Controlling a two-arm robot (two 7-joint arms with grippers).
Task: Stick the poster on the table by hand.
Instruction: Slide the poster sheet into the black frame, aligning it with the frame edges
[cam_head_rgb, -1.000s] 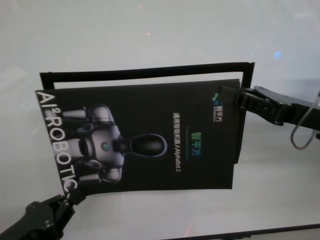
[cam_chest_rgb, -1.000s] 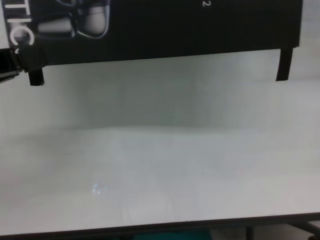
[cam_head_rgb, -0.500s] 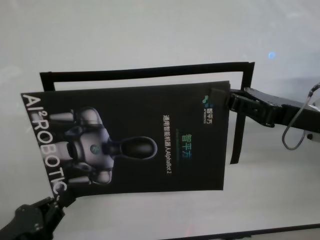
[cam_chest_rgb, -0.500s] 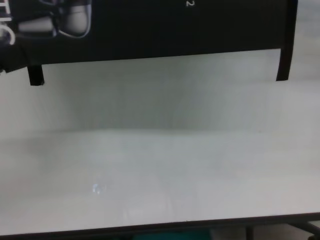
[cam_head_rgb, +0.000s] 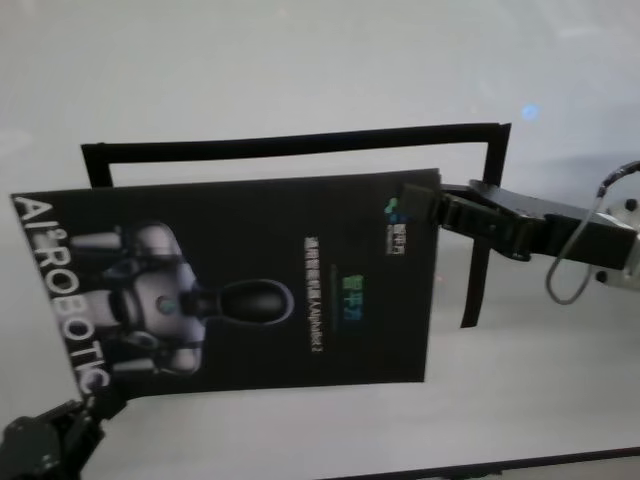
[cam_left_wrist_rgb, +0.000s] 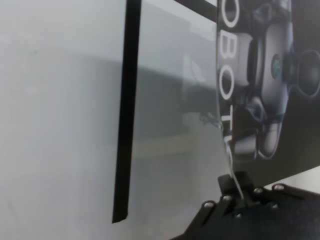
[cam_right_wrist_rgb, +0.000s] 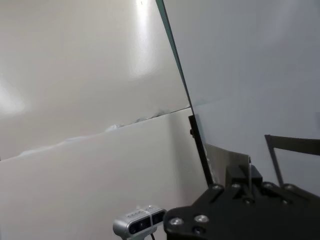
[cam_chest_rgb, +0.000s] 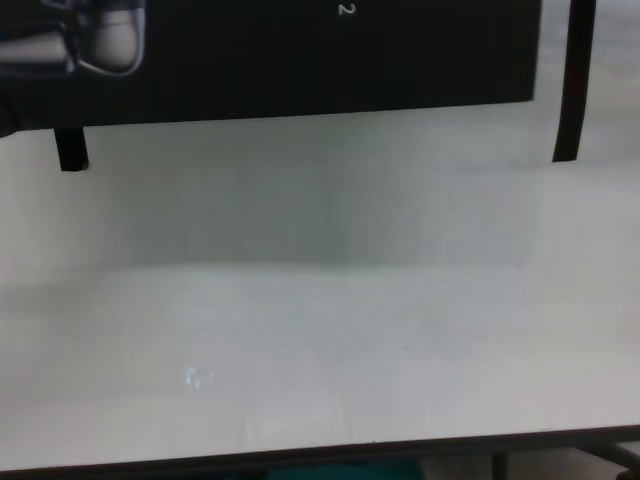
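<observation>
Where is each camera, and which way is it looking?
Head: high up, looking down at the poster on the table; both arms show.
Chest: low, facing the table's near edge; no arm shows.
Left wrist: on the left arm, facing the left gripper pinching the poster's corner.
Right wrist: on the right arm, facing the right gripper on the poster's edge.
All four see the poster.

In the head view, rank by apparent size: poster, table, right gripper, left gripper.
1. table
2. poster
3. right gripper, jaws shut on the poster's corner
4. left gripper, mostly out of frame, so its rank is unsure
</observation>
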